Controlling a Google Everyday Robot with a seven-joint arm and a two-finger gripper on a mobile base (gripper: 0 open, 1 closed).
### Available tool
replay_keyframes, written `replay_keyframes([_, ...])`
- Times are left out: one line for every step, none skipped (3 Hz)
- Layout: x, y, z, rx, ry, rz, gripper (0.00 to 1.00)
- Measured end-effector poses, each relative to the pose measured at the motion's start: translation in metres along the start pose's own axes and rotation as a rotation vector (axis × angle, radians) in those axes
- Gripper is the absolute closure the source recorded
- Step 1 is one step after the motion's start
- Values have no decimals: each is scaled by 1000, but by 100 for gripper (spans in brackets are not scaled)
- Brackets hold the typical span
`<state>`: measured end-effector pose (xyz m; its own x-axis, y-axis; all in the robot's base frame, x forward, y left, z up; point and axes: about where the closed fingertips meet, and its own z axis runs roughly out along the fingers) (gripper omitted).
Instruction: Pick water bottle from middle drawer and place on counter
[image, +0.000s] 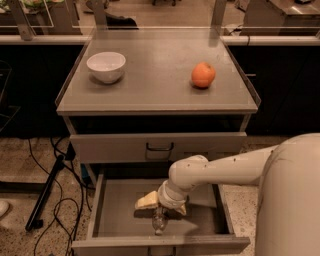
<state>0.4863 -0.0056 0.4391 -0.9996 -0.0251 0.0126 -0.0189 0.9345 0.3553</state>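
Note:
The water bottle is small and clear and sits in the open middle drawer, near its front wall. My gripper reaches down into the drawer right over the bottle, on the end of the white arm that comes in from the right. Its cream fingers are spread to either side of the bottle's upper end, wider than the bottle. The bottle's cap is in view below the fingers. The grey counter is above, on top of the cabinet.
A white bowl stands at the counter's back left and an orange fruit at its right. A shut drawer front with a dark loop handle is just above the open drawer. Cables and a black stand leg lie on the floor at left.

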Motion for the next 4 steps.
replay_keyframes([-13, -5, 12, -11, 6, 47, 0])
replay_keyframes([-26, -10, 21, -6, 5, 75, 0])
replay_keyframes([-34, -13, 29, -6, 3, 97, 0])
replay_keyframes([-43, -22, 46, -10, 19, 130, 0])
